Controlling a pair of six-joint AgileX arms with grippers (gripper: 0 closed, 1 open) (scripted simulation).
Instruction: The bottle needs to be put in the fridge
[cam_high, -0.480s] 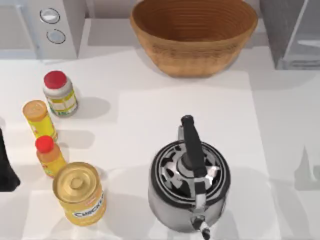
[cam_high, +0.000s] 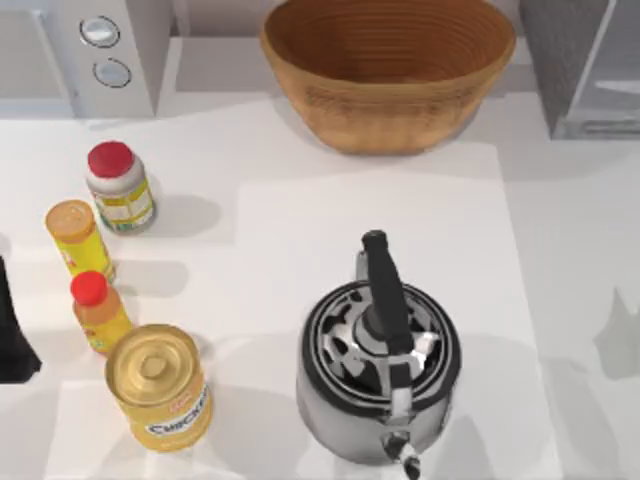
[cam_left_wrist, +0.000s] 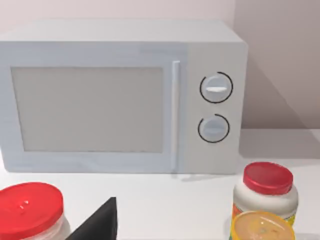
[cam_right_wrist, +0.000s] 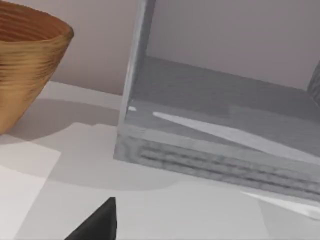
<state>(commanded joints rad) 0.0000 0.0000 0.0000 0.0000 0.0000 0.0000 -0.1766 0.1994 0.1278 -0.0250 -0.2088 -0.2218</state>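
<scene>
**A:** Four containers stand in a cluster at the table's (cam_high: 300, 200) left side: red-lidded jar (cam_high: 118, 188), yellow-capped bottle (cam_high: 75, 236), red-capped bottle (cam_high: 97, 312), yellow can (cam_high: 158, 386). Which bottle is the one meant, cannot tell. All upright, none held.

**B:** Fridge?

**A:** Far right corner (cam_high: 578, 70), well apart from the bottles. Right wrist view looks into its grey inside (cam_right_wrist: 215, 95). Wicker basket (cam_high: 388, 70) sits just to its left, and a microwave (cam_high: 95, 55) is at the far left corner.

**B:** Arms?

**A:** Left arm (cam_high: 10, 335) is a dark shape at the table's left edge, beside the red-capped bottle. Left gripper (cam_left_wrist: 99, 224) faces the microwave; clenched or released, cannot tell. Right gripper (cam_right_wrist: 97, 222) is low over the table before the fridge; grip likewise cannot tell.

**B:** Mid-table?

**A:** Steel kettle (cam_high: 378, 355), near edge, handle on top.
</scene>
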